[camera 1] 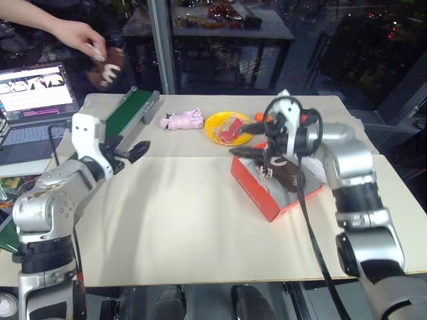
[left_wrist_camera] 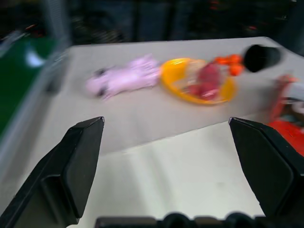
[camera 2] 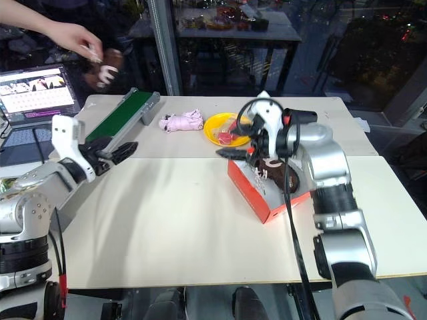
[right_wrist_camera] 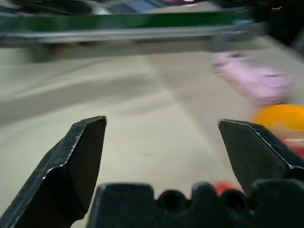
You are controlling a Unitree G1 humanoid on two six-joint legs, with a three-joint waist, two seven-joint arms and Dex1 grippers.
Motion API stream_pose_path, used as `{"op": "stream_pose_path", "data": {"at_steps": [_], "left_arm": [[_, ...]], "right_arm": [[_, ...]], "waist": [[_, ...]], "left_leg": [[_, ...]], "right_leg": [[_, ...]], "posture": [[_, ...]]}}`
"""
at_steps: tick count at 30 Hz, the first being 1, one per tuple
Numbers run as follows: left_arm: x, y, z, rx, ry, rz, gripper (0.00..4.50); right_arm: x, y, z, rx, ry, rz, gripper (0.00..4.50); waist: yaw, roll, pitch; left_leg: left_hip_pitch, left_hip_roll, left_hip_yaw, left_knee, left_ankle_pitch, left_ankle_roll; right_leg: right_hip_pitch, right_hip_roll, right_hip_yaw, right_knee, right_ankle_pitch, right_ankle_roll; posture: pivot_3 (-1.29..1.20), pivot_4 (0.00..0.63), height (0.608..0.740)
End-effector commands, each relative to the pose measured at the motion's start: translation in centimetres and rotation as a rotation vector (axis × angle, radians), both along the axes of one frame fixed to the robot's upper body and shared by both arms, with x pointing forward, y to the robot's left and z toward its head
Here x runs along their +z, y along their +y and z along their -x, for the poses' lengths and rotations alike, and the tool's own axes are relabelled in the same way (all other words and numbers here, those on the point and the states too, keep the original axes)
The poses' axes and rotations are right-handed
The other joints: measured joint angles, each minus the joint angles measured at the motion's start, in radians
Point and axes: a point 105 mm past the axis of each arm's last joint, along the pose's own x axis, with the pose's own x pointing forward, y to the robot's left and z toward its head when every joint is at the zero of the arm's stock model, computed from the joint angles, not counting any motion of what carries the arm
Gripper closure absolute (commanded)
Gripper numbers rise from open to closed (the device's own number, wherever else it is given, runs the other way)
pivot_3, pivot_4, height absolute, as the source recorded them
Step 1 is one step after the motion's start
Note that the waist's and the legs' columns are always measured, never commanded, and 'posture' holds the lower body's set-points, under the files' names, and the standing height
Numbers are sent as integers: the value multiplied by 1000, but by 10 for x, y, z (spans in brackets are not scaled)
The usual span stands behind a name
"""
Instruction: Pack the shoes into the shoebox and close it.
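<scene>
Beige table [camera 1: 187,227] carried the shoebox [camera 1: 257,193], one shoe [camera 1: 288,175] inside. Both grippers, left [camera 1: 130,152] and right [camera 1: 250,153], stood spread, empty. A person's hand [camera 1: 83,37] held the second shoe [camera 1: 107,67]; receiving it likely came next.

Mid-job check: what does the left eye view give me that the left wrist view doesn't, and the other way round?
Left eye alone: a person's hand holding a dark brown shoe above the laptop, and another brown shoe lying in the red cardboard shoebox. Left wrist alone: a close look between the left tool's wide-open black fingers, nothing held. Both: the pink plush toy, the yellow bowl, the pale tabletop.
</scene>
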Motion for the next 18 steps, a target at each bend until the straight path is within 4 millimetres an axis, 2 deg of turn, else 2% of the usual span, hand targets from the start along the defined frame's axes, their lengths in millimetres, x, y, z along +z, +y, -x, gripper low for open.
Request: {"op": "stream_pose_path", "data": {"at_steps": [1,4,10,13,18], "left_arm": [[-4,25,4,102,-38,-19,0],[-16,36,6,162,-19,1,0],[-32,44,8,190,7,-16,0],[-34,53,6,222,7,-25,0],[-28,75,4,307,-24,-57,0]], "right_arm": [[19,13,16,-5,-58,-99,32],[7,24,21,-32,-33,-123,32],[-16,46,25,-41,19,-173,32],[-23,54,25,-46,23,-179,32],[-22,68,28,-31,16,-197,32]], "waist": [[0,0,0],[0,0,0],[3,0,0],[2,0,0],[2,0,0]], "left_leg": [[0,0,0,0,0,0],[1,1,0,1,0,0],[0,1,0,1,0,0],[0,1,0,1,0,0],[0,1,0,1,0,0]], "right_leg": [[0,0,0,0,0,0],[1,0,0,1,0,-1],[0,0,0,0,1,-1],[0,0,0,1,1,-1],[0,0,0,1,1,-1]], "posture": [[0,150,740],[0,150,740],[0,150,740],[0,150,740],[0,150,740]]}}
